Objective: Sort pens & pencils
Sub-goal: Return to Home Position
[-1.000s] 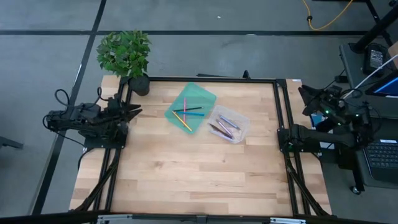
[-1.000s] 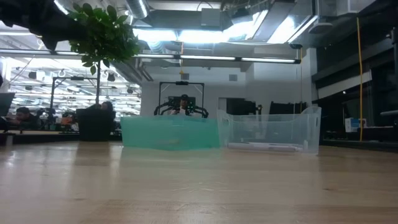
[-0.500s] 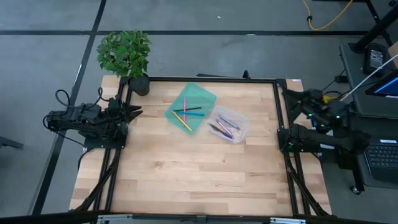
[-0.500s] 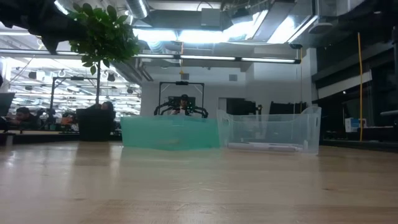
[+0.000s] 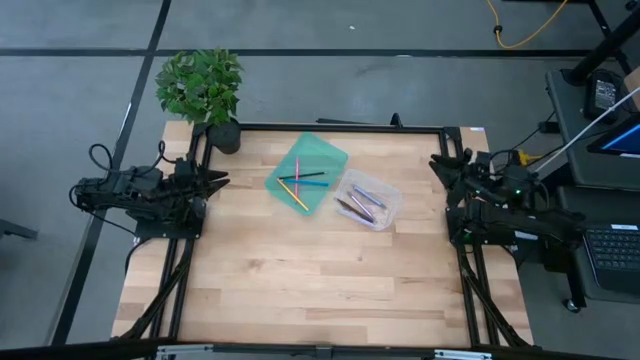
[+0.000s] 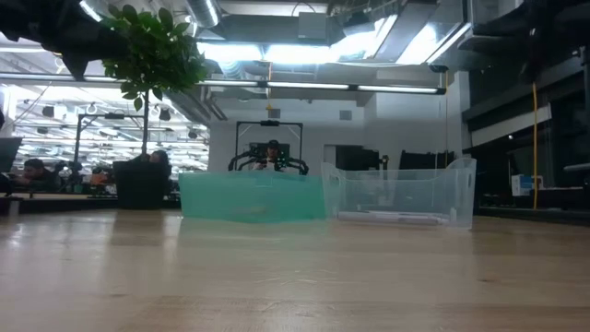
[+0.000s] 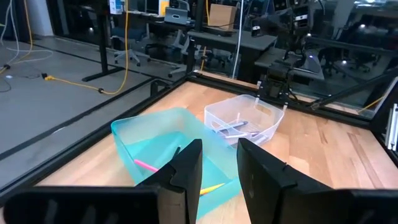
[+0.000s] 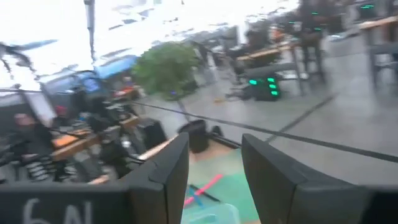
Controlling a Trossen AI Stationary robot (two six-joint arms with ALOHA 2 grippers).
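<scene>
Looking first for the pens & pencils (image 5: 300, 183), we found them all inside bins and none on the bare table (image 5: 300, 280). A pink stick (image 5: 297, 167), a yellow stick (image 5: 299, 197) and blue and dark ones lay crossed on the floor of the teal bin (image 5: 325, 155). The duller ones, lavender, brown and greyish, lay together in the clear bin (image 5: 386, 192). That bin sat just beside the teal bin, on its right-arm side. We could not tell whether the two walls touched. From table height the teal bin (image 6: 251, 198) and the clear bin (image 6: 398, 192) stood side by side, and one pale stick (image 6: 387, 218) lay flat on the clear bin's floor. Beyond the teal bin, at the table's far corner on the left arm's side, stood a potted plant (image 5: 203, 85). The left gripper (image 5: 222, 180) hung well apart from the teal bin at the table's edge and pointed toward it. In its own wrist view its fingers (image 7: 186, 168) held nothing and stood a narrow gap apart. The right gripper (image 5: 437, 162) hung well apart from the teal bin on the other side, past the clear bin, at the opposite edge. Its fingers (image 8: 168, 168) were likewise empty, with a somewhat wider gap between them.
</scene>
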